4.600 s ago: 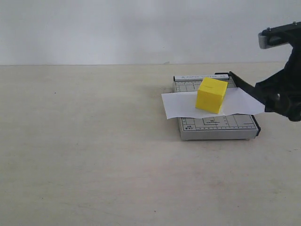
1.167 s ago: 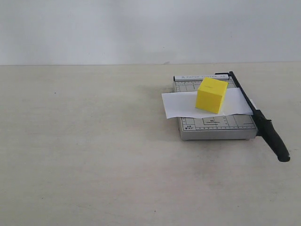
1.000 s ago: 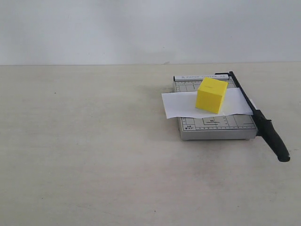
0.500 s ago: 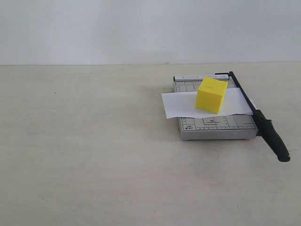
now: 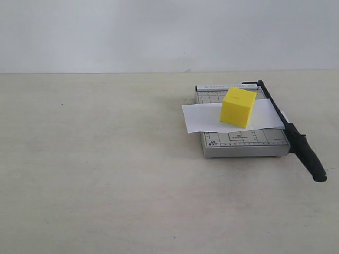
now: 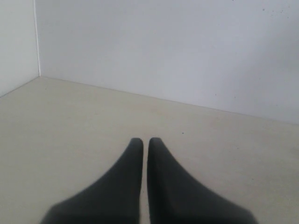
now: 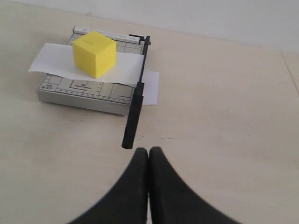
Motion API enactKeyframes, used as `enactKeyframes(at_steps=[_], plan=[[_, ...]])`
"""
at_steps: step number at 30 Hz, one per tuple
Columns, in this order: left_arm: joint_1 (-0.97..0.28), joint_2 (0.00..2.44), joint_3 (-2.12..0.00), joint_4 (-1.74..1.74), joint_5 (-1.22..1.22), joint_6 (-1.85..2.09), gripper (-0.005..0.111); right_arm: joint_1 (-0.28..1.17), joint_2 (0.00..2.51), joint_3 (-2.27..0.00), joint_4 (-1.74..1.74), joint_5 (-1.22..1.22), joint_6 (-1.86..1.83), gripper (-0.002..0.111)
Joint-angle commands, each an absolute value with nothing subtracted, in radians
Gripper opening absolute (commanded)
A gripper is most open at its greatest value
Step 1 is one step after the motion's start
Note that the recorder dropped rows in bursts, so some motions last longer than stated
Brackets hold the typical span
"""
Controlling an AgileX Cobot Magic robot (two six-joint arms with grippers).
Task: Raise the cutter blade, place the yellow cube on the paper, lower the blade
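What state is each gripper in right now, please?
Left gripper: shut, holding nothing.
Right gripper: shut, holding nothing.

I see yellow cube (image 5: 238, 107) on paper (image 5: 204, 119) across grey cutter board (image 5: 243, 143); cutter blade (image 5: 296, 140) down; bare tabletop (image 5: 106, 159) around.

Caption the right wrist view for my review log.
The yellow cube sits on the paper, cutter blade lowered, shut right gripper hanging clear.

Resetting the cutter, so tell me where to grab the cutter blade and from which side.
Take the cutter blade by its thick handle, probably from above with the right claw: it juts past the cutter board's front edge, free on both sides.
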State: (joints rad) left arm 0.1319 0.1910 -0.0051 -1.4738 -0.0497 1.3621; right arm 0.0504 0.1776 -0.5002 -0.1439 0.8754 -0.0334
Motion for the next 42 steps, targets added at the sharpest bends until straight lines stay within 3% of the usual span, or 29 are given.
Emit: enactKeyframes(at_steps=[1, 5, 8, 12, 14, 21, 25, 39, 42], plan=[[0.129, 0.187, 0.0, -1.473, -0.055, 1.354, 0.004, 0.049, 0.172, -0.504, -0.193, 0.856, -0.09, 0.0], [0.129, 0.187, 0.0, -1.473, -0.055, 1.354, 0.004, 0.049, 0.172, -0.432, -0.234, 0.626, -0.096, 0.0], [0.129, 0.187, 0.0, -1.473, -0.055, 1.354, 0.004, 0.049, 0.172, -0.216, -0.332, 0.226, 0.053, 0.0], [0.129, 0.187, 0.0, -1.473, -0.055, 1.354, 0.004, 0.049, 0.172, 0.0, -0.327, 0.117, 0.287, 0.0], [0.129, 0.187, 0.0, -1.473, -0.055, 1.354, 0.004, 0.049, 0.172, 0.0, -0.307, 0.247, 0.305, 0.0], [0.129, 0.187, 0.0, -1.473, -0.055, 1.354, 0.004, 0.049, 0.132, 0.0, -0.305, 0.272, 0.311, 0.0], [0.129, 0.187, 0.0, -1.473, -0.058, 1.354, 0.004, 0.049, 0.0, 0.0, -0.298, 0.252, 0.331, 0.0], [0.129, 0.177, 0.0, -1.473, -0.058, 1.354, 0.004, 0.049, 0.0, 0.0, -0.29, 0.128, 0.36, 0.0], [0.129, 0.177, 0.0, -1.473, -0.058, 1.354, 0.004, 0.049, 0.0, 0.0, -0.061, 0.173, 0.144, 0.0]])
